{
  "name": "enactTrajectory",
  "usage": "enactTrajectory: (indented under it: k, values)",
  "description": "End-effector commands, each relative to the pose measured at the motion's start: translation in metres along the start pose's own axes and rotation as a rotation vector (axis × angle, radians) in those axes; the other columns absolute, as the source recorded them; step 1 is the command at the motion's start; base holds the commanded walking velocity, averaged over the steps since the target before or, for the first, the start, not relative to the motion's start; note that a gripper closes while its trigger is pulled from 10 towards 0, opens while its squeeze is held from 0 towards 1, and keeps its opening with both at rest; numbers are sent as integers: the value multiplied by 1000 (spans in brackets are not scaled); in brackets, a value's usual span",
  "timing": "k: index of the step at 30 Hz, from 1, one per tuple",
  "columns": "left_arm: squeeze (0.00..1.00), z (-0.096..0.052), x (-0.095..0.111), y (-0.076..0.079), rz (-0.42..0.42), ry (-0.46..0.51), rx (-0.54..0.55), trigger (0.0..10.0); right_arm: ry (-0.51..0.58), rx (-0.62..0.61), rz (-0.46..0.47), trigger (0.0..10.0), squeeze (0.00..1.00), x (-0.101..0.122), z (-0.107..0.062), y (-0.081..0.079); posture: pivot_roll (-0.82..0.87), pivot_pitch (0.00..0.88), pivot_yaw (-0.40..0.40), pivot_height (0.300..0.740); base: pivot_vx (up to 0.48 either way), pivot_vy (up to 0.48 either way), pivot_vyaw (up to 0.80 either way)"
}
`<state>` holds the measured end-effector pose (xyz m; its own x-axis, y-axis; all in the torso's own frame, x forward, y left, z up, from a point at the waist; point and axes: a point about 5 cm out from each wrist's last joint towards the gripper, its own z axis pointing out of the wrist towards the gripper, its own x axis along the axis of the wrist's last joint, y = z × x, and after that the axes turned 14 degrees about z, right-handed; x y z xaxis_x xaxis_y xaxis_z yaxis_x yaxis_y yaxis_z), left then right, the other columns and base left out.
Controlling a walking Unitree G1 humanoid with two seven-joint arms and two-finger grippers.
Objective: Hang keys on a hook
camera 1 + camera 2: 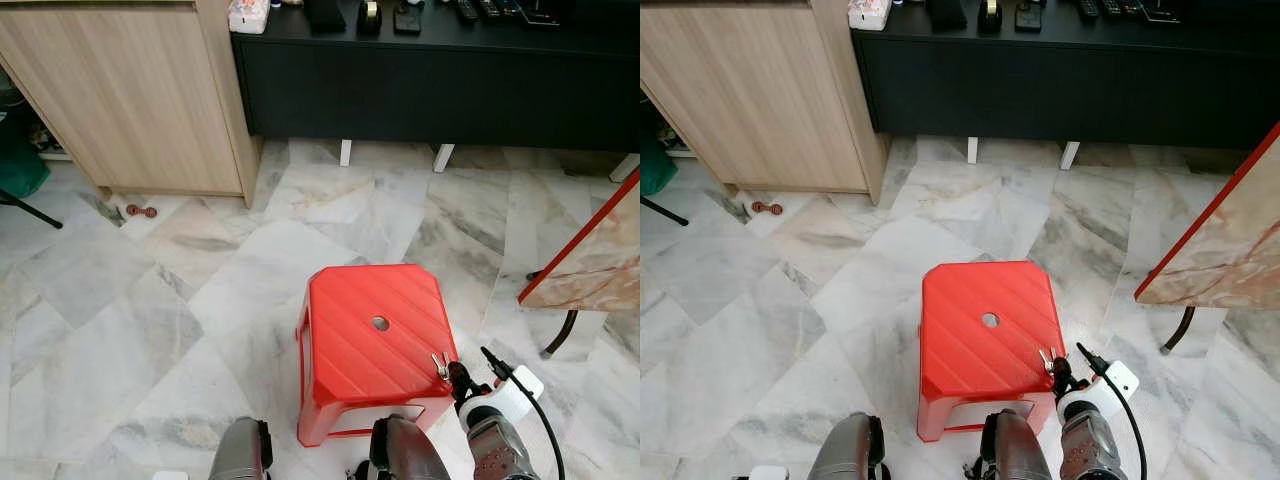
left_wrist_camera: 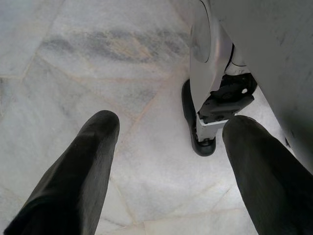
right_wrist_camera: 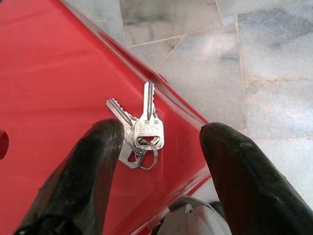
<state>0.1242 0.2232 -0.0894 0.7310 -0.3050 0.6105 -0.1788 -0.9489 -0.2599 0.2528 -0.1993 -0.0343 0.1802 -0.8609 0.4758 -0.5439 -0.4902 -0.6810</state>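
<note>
Right wrist view: keys (image 3: 139, 134) between parted right pincer (image 3: 161, 147) fingers.

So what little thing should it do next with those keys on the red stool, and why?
Probably close the right hand on the keys. They lie flat near the edge of the red stool, and the hand's two black fingers are open with the bunch between them, one finger already touching it, so a pinch seems all that is left before lifting.

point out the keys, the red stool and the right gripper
keys (image 3: 141, 133), right wrist view, on the key heads at the ring
red stool (image 1: 350, 345), left eye view, on its bare seat top
right gripper (image 3: 161, 142), right wrist view, midway between its open fingertips
</note>
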Motion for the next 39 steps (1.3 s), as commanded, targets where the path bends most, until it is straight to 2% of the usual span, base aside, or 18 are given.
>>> enactTrajectory:
  k: [1,13,25,39]
  values:
    - [0,-4,-11,16,28,-43,-71,10000,-10,-26,-8,10000,0,-1,-2,8,105,190,-67,634,0,0,0]
    - [0,-5,-12,17,32,-41,-67,10000,-12,-30,-15,10000,0,5,2,4,104,200,-71,634,0,0,0]
    - [0,-5,-12,17,31,-42,-65,10000,-90,-40,-69,10000,0,-8,1,4,105,204,-73,634,0,0,0]
    - [0,-8,-17,19,39,-47,-66,10000,-100,-49,-84,10000,0,-11,1,4,109,224,-73,634,0,0,0]
